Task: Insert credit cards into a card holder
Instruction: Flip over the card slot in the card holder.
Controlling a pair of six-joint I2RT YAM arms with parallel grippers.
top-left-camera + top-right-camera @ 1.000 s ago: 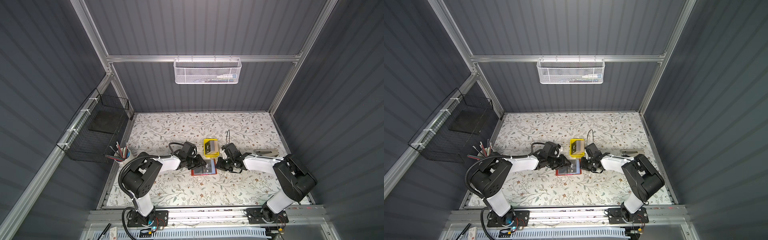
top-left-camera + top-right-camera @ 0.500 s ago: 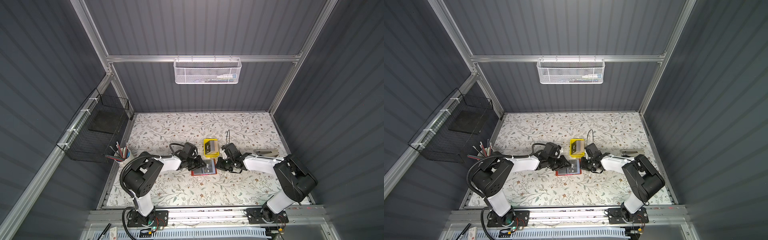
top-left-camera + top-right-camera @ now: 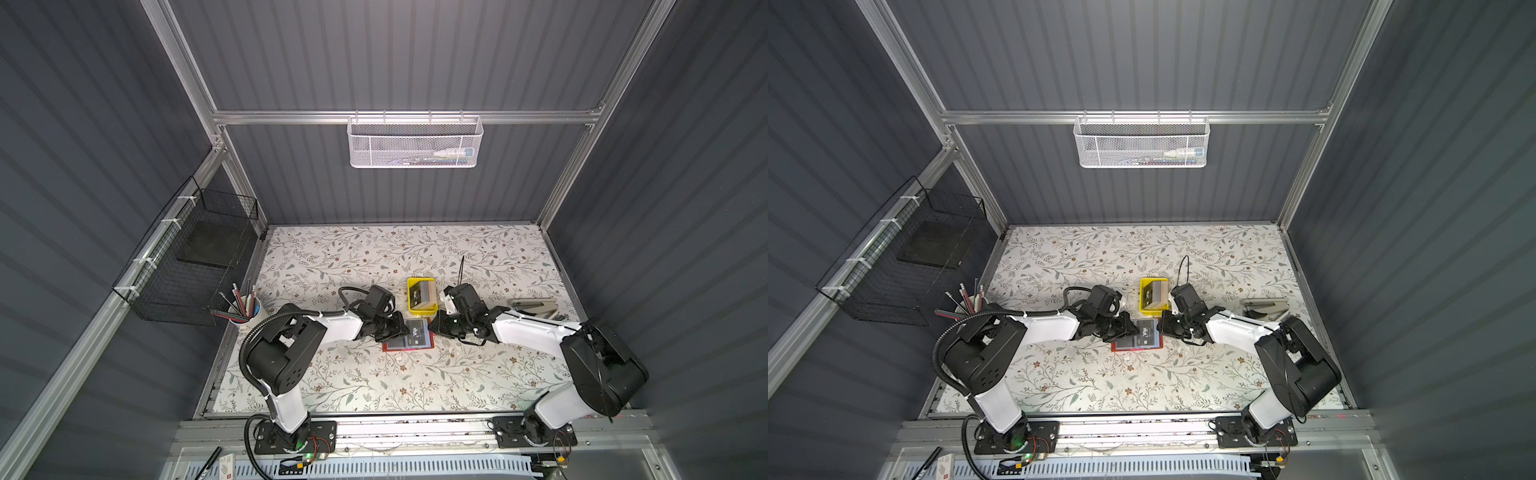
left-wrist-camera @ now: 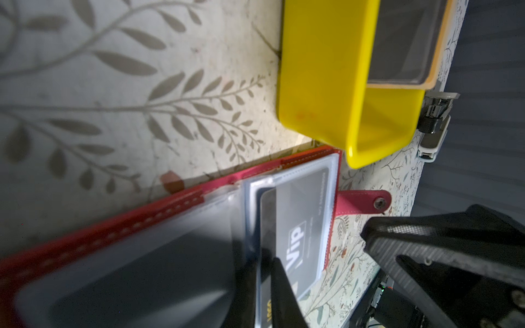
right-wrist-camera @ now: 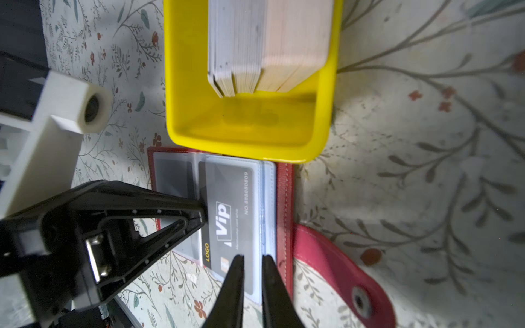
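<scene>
The red card holder (image 3: 407, 350) lies open on the table between both arms, its snap strap (image 5: 341, 272) spread out flat. A dark credit card (image 5: 227, 215) with white "Vip" lettering sits partly inside a clear sleeve, one edge still sticking out. My left gripper (image 4: 264, 264) is shut on that exposed edge; in both top views it (image 3: 402, 331) (image 3: 1136, 330) reaches in from the left. My right gripper (image 5: 253, 267) hovers over the sleeve's opposite edge with its jaws a narrow gap apart, pinching nothing. More credit cards (image 5: 267, 48) stand stacked in the yellow tray.
The yellow tray (image 3: 422, 309) stands directly behind the holder, nearly touching it. A grey stapler (image 3: 534, 305) lies to the right behind my right arm. A pen cup (image 3: 245, 309) and a black wire basket (image 3: 195, 257) sit at the left wall.
Both arms stay almost where they were. The left jaws have narrowed onto the card's edge.
</scene>
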